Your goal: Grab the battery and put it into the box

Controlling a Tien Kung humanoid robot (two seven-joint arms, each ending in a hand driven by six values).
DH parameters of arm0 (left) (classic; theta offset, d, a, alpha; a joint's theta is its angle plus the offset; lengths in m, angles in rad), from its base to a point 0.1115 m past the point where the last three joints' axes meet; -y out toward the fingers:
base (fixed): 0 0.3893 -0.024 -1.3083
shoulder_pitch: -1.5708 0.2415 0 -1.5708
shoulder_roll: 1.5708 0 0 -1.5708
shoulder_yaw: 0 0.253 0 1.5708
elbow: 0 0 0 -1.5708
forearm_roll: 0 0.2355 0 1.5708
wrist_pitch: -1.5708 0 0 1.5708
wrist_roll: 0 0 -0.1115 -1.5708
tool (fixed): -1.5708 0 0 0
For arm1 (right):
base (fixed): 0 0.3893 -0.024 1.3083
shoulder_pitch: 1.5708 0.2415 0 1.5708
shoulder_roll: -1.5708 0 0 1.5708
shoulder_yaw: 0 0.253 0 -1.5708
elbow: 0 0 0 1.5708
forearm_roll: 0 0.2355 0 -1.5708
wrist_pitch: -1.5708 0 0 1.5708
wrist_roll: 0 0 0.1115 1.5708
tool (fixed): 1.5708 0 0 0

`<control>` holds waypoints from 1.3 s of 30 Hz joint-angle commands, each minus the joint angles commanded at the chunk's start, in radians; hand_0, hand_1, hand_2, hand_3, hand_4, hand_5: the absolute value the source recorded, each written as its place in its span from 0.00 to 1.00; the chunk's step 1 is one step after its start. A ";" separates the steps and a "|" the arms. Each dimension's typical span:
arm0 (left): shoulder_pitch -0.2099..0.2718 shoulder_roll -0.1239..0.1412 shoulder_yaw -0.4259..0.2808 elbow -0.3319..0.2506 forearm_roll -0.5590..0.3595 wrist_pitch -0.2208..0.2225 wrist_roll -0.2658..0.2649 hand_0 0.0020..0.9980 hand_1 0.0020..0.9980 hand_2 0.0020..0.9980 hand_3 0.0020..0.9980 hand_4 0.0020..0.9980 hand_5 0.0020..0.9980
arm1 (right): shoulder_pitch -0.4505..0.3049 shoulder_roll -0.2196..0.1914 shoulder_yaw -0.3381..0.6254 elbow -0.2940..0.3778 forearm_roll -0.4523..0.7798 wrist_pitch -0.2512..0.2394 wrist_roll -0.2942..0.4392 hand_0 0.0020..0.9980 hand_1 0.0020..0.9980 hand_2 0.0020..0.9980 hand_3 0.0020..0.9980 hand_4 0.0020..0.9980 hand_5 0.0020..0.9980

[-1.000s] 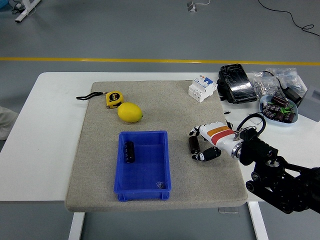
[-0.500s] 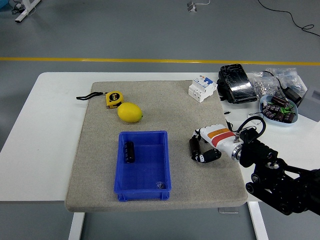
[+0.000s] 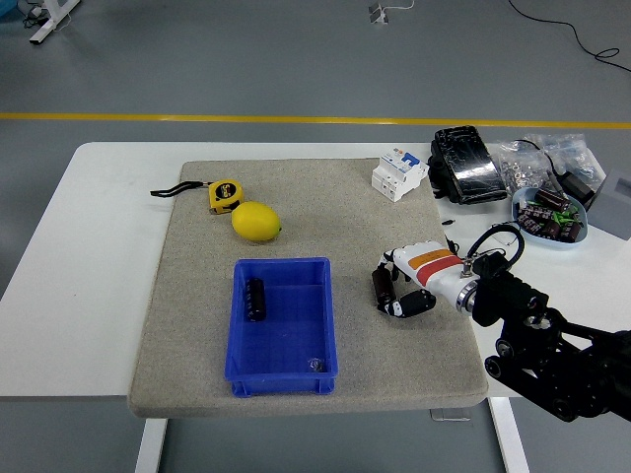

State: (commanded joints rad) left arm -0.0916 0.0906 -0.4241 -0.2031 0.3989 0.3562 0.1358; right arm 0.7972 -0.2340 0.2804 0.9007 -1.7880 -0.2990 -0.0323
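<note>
Black and cylindrical, the battery [image 3: 381, 289] lies on the grey felt mat [image 3: 197, 296] right of the blue plastic box [image 3: 284, 370], its long axis running near-to-far. I see my right hand [image 3: 406, 286] curled around it, white fingers [image 3: 411, 304] wrapping its right side and partly hiding it; whether it's lifted I can't tell. A second dark cylinder [image 3: 255, 299] lies inside the box, pointing likewise. The tabletop [image 3: 89, 296] is white.

A white table [image 3: 79, 286] carries a grey mat [image 3: 197, 325] over its middle. To the mat's right, directly on the tabletop, lie a black pouch [image 3: 465, 165], clear bags of small parts [image 3: 537, 163] and a pale blue bowl [image 3: 550, 219] of dark cylinders.
</note>
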 joint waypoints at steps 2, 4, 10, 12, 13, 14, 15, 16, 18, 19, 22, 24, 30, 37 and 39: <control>-0.001 0.000 0.002 0.000 -0.003 0.000 -0.001 0.61 0.58 0.65 0.59 0.64 0.60 | 0.002 -0.002 0.004 0.002 -0.002 0.000 0.000 0.26 0.42 0.50 0.53 0.77 0.32; -0.001 0.000 0.003 0.000 -0.004 0.000 -0.001 0.61 0.58 0.65 0.59 0.64 0.60 | 0.002 -0.003 0.006 0.004 -0.003 0.000 0.000 0.26 0.42 0.50 0.53 0.77 0.32; -0.002 0.001 0.007 0.001 -0.010 -0.001 -0.003 0.61 0.58 0.65 0.59 0.64 0.60 | 0.006 -0.008 0.023 0.027 -0.018 0.006 -0.007 0.26 0.42 0.50 0.52 0.77 0.32; -0.002 0.001 0.007 0.001 -0.009 -0.001 -0.003 0.61 0.58 0.65 0.59 0.64 0.60 | 0.009 -0.008 0.031 0.040 -0.025 0.009 -0.011 0.26 0.42 0.50 0.52 0.77 0.32; -0.002 0.002 0.007 0.001 -0.009 -0.001 -0.004 0.61 0.58 0.65 0.59 0.64 0.60 | 0.013 -0.009 0.040 0.056 -0.029 0.012 -0.014 0.26 0.42 0.50 0.52 0.77 0.32; -0.002 0.002 0.007 0.001 -0.010 -0.001 -0.004 0.61 0.58 0.65 0.59 0.64 0.60 | 0.015 -0.009 0.044 0.065 -0.030 0.013 -0.016 0.26 0.42 0.50 0.52 0.76 0.32; -0.002 0.002 0.007 0.001 -0.010 0.000 -0.004 0.61 0.58 0.65 0.59 0.64 0.60 | 0.018 -0.010 0.052 0.078 -0.035 0.015 -0.018 0.26 0.42 0.50 0.52 0.76 0.32; -0.002 0.003 0.007 0.001 -0.011 0.000 -0.004 0.61 0.58 0.65 0.59 0.64 0.60 | 0.023 -0.009 0.064 0.096 -0.044 0.017 -0.022 0.26 0.42 0.50 0.52 0.76 0.32; -0.002 0.003 0.006 0.001 -0.009 0.000 -0.004 0.61 0.58 0.65 0.59 0.64 0.60 | 0.029 -0.007 0.080 0.121 -0.054 0.019 -0.028 0.26 0.42 0.50 0.52 0.76 0.32; -0.002 0.004 0.006 0.001 -0.009 0.000 -0.004 0.61 0.58 0.65 0.59 0.64 0.60 | 0.032 -0.006 0.088 0.134 -0.060 0.020 -0.031 0.26 0.42 0.50 0.52 0.76 0.32; -0.002 0.006 0.012 0.000 -0.013 0.000 -0.005 0.61 0.58 0.65 0.58 0.64 0.60 | 0.043 -0.003 0.105 0.187 -0.075 0.027 -0.042 0.26 0.42 0.50 0.52 0.76 0.31; -0.001 0.006 0.013 0.000 -0.015 0.001 -0.005 0.61 0.58 0.65 0.58 0.64 0.60 | 0.048 0.000 0.105 0.217 -0.079 0.032 -0.045 0.26 0.42 0.50 0.52 0.76 0.31; 0.000 0.007 0.011 0.000 -0.011 0.001 -0.003 0.61 0.58 0.65 0.59 0.64 0.60 | 0.061 0.022 0.067 0.296 -0.085 0.058 -0.056 0.27 0.43 0.51 0.55 0.76 0.32; 0.000 0.008 0.006 0.000 -0.001 0.001 -0.001 0.61 0.58 0.65 0.59 0.64 0.60 | 0.084 0.067 0.005 0.309 -0.068 0.065 -0.056 0.41 0.52 0.69 0.87 0.86 0.38; -0.001 0.008 0.006 0.000 -0.001 0.001 -0.001 0.60 0.58 0.65 0.59 0.64 0.60 | 0.090 0.078 -0.006 0.303 -0.063 0.068 -0.051 0.57 0.67 0.79 1.00 0.92 0.40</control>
State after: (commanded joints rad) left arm -0.0923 0.0989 -0.4182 -0.2034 0.3983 0.3574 0.1349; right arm 0.8870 -0.1564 0.2741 1.2040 -1.8512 -0.2311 -0.0833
